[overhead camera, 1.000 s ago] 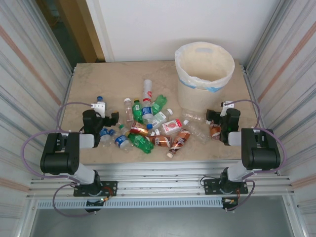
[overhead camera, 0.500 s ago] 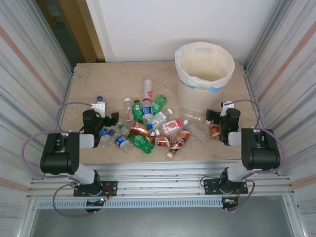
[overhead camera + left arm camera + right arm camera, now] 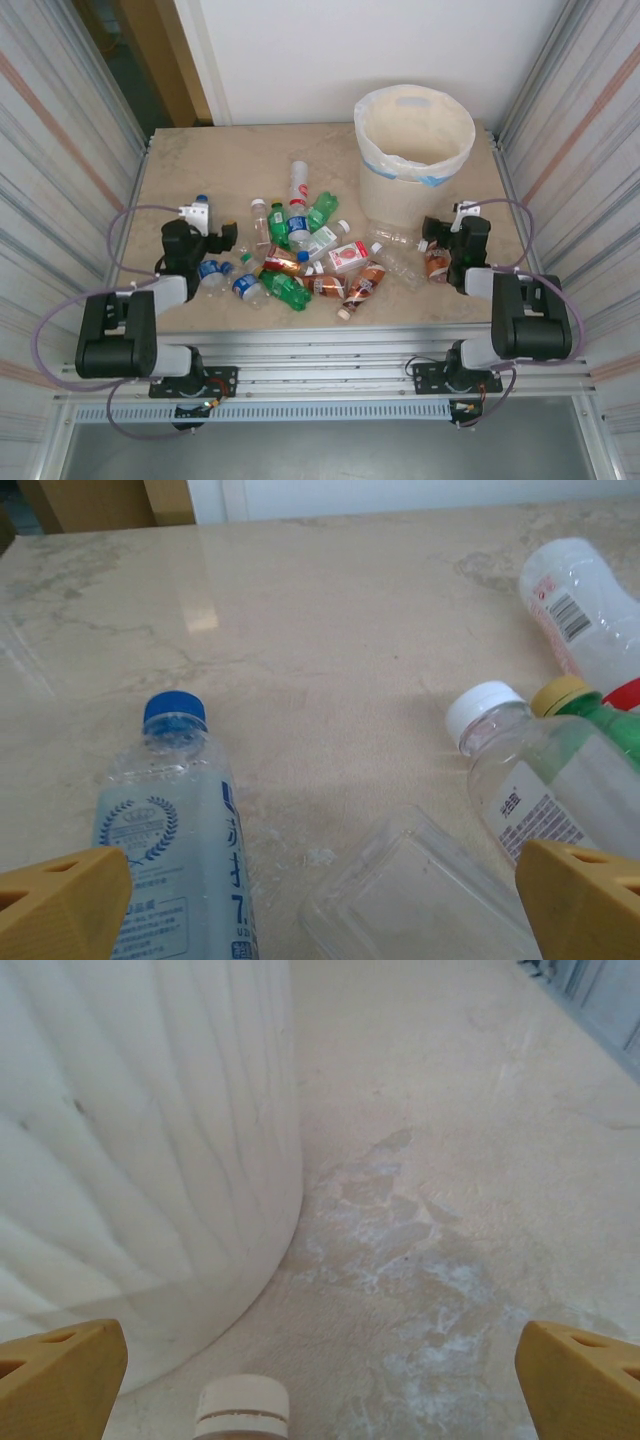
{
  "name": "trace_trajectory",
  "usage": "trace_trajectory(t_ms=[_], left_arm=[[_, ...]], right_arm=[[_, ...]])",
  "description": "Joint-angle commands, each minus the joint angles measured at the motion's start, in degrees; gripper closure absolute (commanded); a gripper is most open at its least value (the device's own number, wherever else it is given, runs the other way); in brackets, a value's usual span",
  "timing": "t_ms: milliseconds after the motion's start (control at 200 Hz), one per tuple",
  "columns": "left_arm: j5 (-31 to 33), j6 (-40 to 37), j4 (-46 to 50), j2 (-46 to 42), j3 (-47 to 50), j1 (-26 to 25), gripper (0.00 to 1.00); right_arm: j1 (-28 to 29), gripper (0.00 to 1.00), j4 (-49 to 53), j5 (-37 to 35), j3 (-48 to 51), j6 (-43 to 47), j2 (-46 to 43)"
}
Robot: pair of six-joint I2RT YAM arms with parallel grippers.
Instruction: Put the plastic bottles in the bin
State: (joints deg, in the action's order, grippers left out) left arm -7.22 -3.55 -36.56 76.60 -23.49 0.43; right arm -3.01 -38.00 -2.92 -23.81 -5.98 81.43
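Note:
Several plastic bottles [image 3: 300, 255], clear, green and brown-filled, lie in a heap at the table's middle. The cream bin [image 3: 414, 140] with its white bag stands at the back right. My left gripper [image 3: 212, 232] is at the heap's left edge. It is open [image 3: 320, 910], low over a clear blue-capped bottle [image 3: 175, 810] and a clear square-bottomed bottle [image 3: 430, 900]. A white-capped bottle [image 3: 510, 770] lies by the right finger [image 3: 585, 900]. My right gripper [image 3: 446, 228] is open [image 3: 320, 1390] beside the bin's wall [image 3: 140, 1140]. A white bottle cap [image 3: 242, 1408] sits just below it.
A brown-filled bottle [image 3: 436, 262] lies next to the right arm. A green bottle with a yellow cap [image 3: 600, 720] and a clear bottle with a barcode [image 3: 590, 620] lie beyond the left gripper. Corrugated metal walls [image 3: 60, 180] close in both sides. Bare tabletop [image 3: 220, 165] stretches behind the heap.
Both arms' upper links have dropped a little toward the near edge. The grippers have risen slightly. The bottles lie where they were.

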Motion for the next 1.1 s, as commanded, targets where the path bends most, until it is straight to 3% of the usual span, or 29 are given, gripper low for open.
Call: trace_trajectory(t_ms=[0, 346, 536, 636, 791, 1097], left_arm=[[1.8, 1.62, 6.86, -4.68, -3.07, 0.69, 0.01], [8.08, 14.34, 35.3, -9.1, -17.4, 2.58, 0.01], [0.28, 22.87, 50.67, -3.1, -26.83, 8.98, 0.01], [-2.73, 22.84, 55.43, 0.65, -30.18, 10.03, 0.01], [-3.41, 21.46, 58.15, 4.82, -31.7, 10.03, 0.01], [-0.95, 18.89, 63.33, 12.88, -36.96, 8.32, 0.01]], right_arm=[[-0.59, 0.02, 3.53, -3.53, -0.98, -2.61, -4.09], [-2.2, 0.02, 20.08, -7.87, -3.92, -2.87, -18.76], [-2.36, 0.02, 33.8, -11.02, -8.27, -7.47, -26.09], [-2.27, 0.02, 42.77, -11.58, -12.84, -9.3, -26.78], [-0.49, 0.02, 48.45, -12.29, -16.35, -10.04, -27.42], [4.09, 0.02, 52.82, -17.25, -21.11, -12.3, -26.98]])
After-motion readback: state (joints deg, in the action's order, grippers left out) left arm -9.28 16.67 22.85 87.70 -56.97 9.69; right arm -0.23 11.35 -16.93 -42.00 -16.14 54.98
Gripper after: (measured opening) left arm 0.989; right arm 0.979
